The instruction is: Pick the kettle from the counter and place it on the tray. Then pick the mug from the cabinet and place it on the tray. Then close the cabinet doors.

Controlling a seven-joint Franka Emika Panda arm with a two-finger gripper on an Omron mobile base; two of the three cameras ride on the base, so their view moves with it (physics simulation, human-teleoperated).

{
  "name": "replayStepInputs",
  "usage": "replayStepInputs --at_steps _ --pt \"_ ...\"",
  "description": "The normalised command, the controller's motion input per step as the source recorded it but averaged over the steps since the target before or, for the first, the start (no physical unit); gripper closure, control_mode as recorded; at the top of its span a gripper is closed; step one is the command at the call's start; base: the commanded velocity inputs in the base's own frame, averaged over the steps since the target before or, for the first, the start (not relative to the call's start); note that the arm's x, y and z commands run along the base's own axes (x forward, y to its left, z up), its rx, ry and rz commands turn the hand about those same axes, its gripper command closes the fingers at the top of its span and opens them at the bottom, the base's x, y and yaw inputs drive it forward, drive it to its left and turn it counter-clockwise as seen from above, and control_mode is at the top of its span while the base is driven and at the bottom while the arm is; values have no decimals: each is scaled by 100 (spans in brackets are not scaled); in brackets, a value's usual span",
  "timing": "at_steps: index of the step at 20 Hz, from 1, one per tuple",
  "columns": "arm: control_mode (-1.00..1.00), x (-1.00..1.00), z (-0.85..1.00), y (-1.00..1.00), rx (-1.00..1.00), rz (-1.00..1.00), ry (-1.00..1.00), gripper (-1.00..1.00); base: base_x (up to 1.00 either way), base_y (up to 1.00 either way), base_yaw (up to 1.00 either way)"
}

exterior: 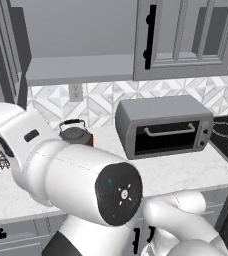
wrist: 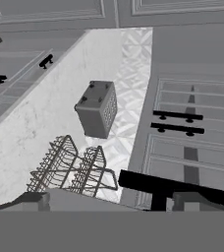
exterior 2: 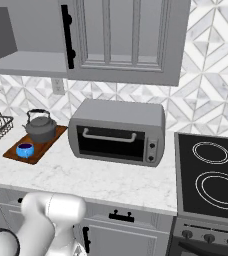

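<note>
Above the white marble-patterned counter (exterior 2: 111, 182), the grey upper wall cabinet (exterior: 81, 67) stands open with its shelf bare, its tall grey panelled door (exterior 2: 126, 40) presumably next. Both the squat dark grey kettle (exterior 2: 40, 127) and small bright blue mug (exterior 2: 25, 149) sit on the reddish-brown wooden tray (exterior 2: 48, 142). Whether the gripper's fingers are apart I cannot tell.

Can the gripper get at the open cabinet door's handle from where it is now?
Probably yes. In the hand view the door's black bar handle lies just beyond the gripper, with nothing between them; the wire rack sits farther off, on the counter.
</note>
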Motion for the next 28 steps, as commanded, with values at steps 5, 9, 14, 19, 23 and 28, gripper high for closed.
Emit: replayStepInputs --at_steps 5,9,14,19,23,28 --pt "-100 19 -15 59 0 -8 0 -100 0 0 0" --pt "-100 38 -16 56 0 -13 1 -100 0 0 0" --pt "-100 32 -15 42 0 -7 5 -100 0 0 0" --pt "-100 51 -15 30 0 -2 1 -100 0 0 0" --pt "-100 49 -8 13 0 -5 0 -100 0 0 0" --pt "-100 24 -12 1 0 -2 0 -100 0 0 0"
